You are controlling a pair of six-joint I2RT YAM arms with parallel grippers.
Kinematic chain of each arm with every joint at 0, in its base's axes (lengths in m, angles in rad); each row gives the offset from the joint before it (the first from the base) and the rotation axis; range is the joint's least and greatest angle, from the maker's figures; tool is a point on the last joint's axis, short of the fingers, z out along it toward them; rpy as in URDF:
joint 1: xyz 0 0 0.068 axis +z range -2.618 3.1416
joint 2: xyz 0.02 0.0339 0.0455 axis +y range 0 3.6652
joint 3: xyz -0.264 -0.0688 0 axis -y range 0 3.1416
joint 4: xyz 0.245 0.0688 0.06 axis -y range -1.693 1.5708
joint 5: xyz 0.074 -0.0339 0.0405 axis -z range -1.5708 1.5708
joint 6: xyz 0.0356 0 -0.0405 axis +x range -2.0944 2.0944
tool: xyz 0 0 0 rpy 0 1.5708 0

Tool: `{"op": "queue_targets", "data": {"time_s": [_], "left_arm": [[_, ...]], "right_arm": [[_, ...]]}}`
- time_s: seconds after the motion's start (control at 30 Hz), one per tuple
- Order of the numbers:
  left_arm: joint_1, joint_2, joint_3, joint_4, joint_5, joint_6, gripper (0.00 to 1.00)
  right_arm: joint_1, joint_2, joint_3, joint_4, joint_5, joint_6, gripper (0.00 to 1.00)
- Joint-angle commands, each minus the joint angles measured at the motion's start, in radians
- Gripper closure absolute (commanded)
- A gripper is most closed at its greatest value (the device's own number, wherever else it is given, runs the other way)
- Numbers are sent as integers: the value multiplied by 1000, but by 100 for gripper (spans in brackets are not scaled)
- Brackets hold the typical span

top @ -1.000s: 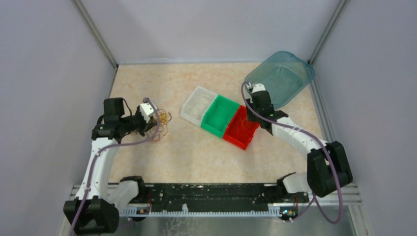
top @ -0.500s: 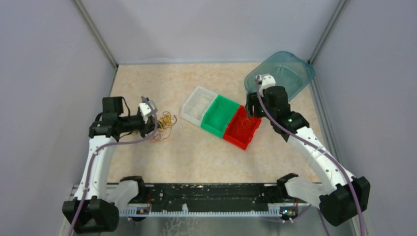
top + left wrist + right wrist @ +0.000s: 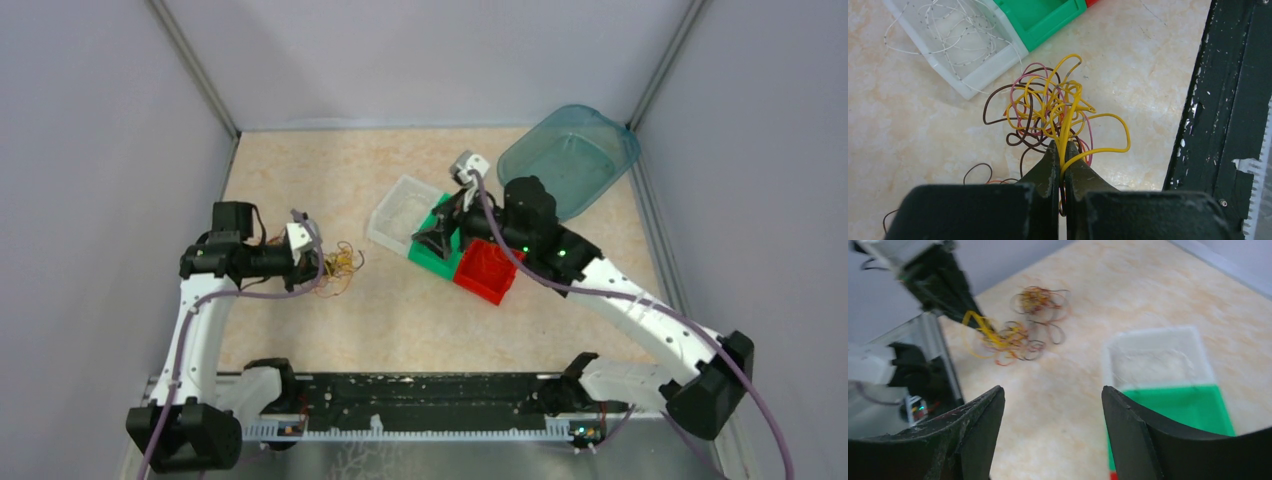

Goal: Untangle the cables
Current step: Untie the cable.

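Ahead of left hand (image 3: pixel 1060 150), pinched cables (image 3: pixel 1058 107), tangle reaching toward white bin (image 3: pixel 982 76)

The beige table (image 3: pixel 400 320) carries cables (image 3: pixel 342 262), three bins (image 3: pixel 428 258) and a teal tub (image 3: pixel 590 150).

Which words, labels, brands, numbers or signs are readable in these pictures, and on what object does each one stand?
None can be read. The white bin, green bin, red bin, teal tub and black rail carry no print that shows. The white flecks on the rail look like chipped paint, not letters.
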Motion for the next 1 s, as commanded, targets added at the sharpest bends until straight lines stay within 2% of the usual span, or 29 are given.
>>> {"op": "queue_targets", "data": {"time_s": [0.0, 0.1, 0.23, 0.53, 0.83, 0.9, 0.97], "left_arm": [[0, -17, 9, -89, 64, 134, 100], [0, -28, 2, -95, 79, 155, 100], [0, -37, -2, -115, 109, 193, 100], [-2, -35, -2, -128, 106, 211, 100], [-2, -39, -1, -138, 87, 222, 100], [-2, -42, 2, -142, 91, 225, 100], [-3, -44, 4, -145, 93, 226, 99]], "right_arm": [[110, 133, 58, 331, -324, -11, 29], [150, 248, 114, 412, -425, 19, 31], [177, 398, 172, 531, -486, 94, 33], [235, 625, 318, 516, -538, 103, 36], [246, 682, 346, 393, -526, 42, 49], [246, 688, 348, 390, -520, 44, 56], [246, 692, 351, 394, -519, 54, 67]]}}
